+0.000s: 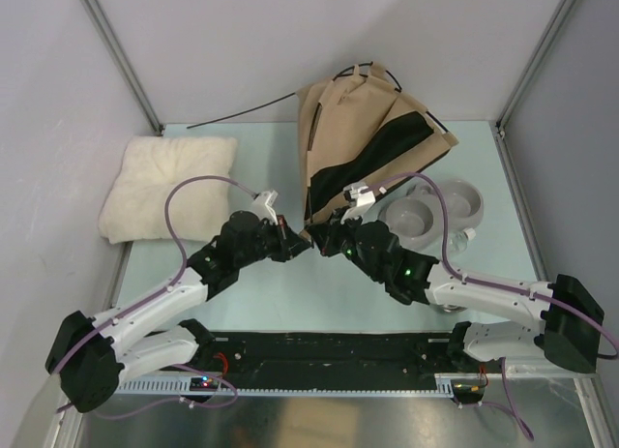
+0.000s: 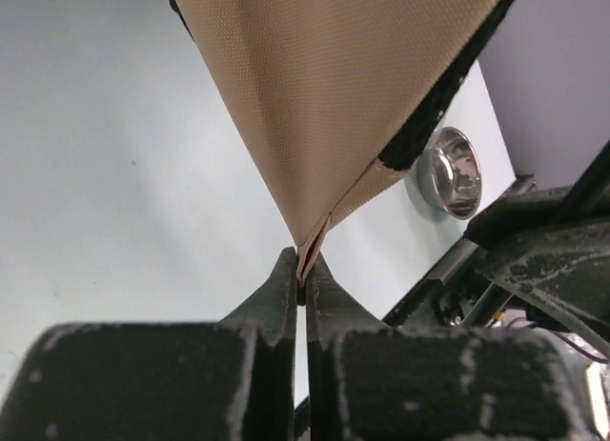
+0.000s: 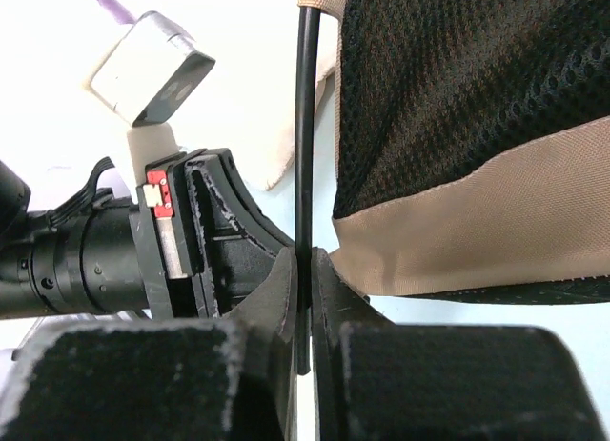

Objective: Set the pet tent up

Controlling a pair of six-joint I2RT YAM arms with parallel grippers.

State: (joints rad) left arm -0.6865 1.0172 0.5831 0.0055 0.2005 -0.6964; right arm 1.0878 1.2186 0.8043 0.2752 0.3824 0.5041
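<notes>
— Where the pet tent (image 1: 360,129) slumps at the bench's (image 1: 290,293) far middle, who holds it?
— Its tan corner is pinched tight in the left fingers (image 2: 278,293); the right fingers (image 3: 329,289) clamp its pole (image 3: 305,127). Cushion (image 1: 169,185) lies left, bowls (image 1: 411,216) right.

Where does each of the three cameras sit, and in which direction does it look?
Top external: above and behind the arm bases, looking down on the table, pet tent, cushion and bowls; both arms show.
Left wrist: on the left arm, looking along the left gripper, shut on a tent corner; the right arm shows at right.
Right wrist: on the right arm, looking along the right gripper, shut on the tent pole; the left arm shows at left.
Shared: the tent's beige fabric appears in all three.
</notes>
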